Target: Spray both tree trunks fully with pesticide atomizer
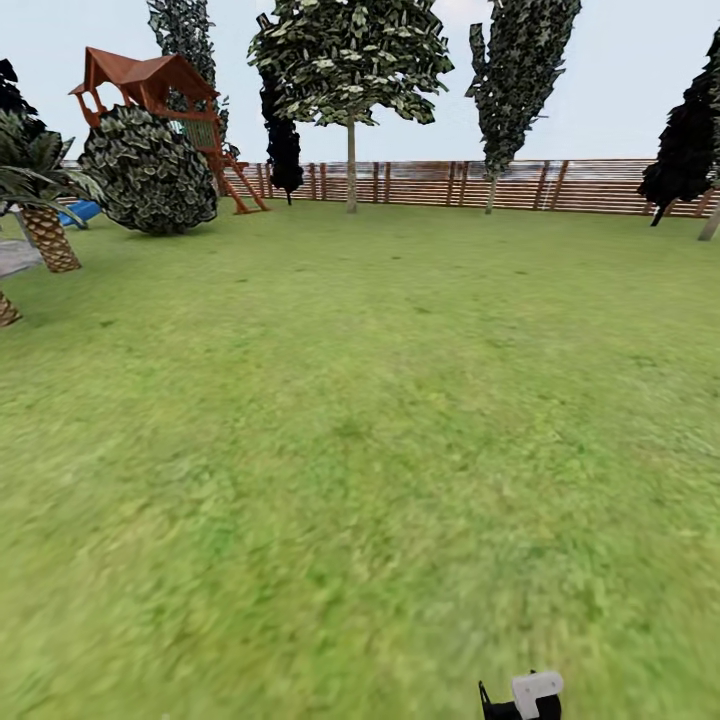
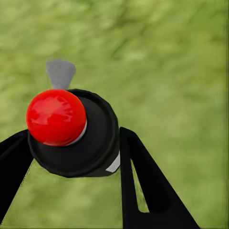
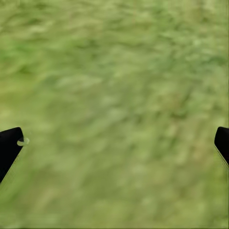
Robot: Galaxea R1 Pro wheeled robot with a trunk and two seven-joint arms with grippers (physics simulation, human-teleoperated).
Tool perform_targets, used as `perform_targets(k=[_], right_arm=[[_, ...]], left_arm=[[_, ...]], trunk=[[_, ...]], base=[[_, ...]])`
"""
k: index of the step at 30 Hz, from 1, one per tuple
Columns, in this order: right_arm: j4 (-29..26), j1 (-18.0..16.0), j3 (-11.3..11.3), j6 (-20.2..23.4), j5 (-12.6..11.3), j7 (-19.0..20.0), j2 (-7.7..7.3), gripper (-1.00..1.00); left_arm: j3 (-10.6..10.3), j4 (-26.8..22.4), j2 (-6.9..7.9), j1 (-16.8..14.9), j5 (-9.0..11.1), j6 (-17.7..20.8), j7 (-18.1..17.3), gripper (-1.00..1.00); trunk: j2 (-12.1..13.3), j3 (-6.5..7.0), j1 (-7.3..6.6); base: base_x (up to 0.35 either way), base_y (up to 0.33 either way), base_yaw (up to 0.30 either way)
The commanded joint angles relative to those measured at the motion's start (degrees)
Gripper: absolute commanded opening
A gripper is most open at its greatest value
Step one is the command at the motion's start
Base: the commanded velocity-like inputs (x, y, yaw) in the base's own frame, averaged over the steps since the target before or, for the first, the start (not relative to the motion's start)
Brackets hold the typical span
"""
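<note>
Your left gripper [image 2: 71, 157] pinches the atomizer [image 2: 71, 133], red cap up; your right gripper [image 3: 114, 143] hangs spread over bare lawn [image 1: 350, 450]. Pickup looks done. Next, drive to the two trees [image 1: 350, 60] standing far off by the fence [image 1: 420, 185].

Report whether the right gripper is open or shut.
Open. In the right wrist view, the right gripper's two black fingertips sit far apart at opposite edges of the picture, with nothing but blurred grass between them.
</note>
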Motion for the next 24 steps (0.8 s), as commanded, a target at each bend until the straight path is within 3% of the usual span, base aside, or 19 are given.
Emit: perform_targets(k=[1,24], right_arm=[[0.0,0.0,0.0,0.0,0.0,0.0,0.0,1.0],[0.0,0.0,0.0,0.0,0.0,0.0,0.0,1.0]], left_arm=[[0.0,0.0,0.03,0.0,-0.01,0.0,0.01,-1.0],[0.02,0.0,0.09,0.0,-0.01,-0.01,0.05,-1.0]], trunk=[[0.0,0.0,0.0],[0.0,0.0,0.0]], base=[[0.339,0.0,0.0],[0.339,0.0,0.0]])
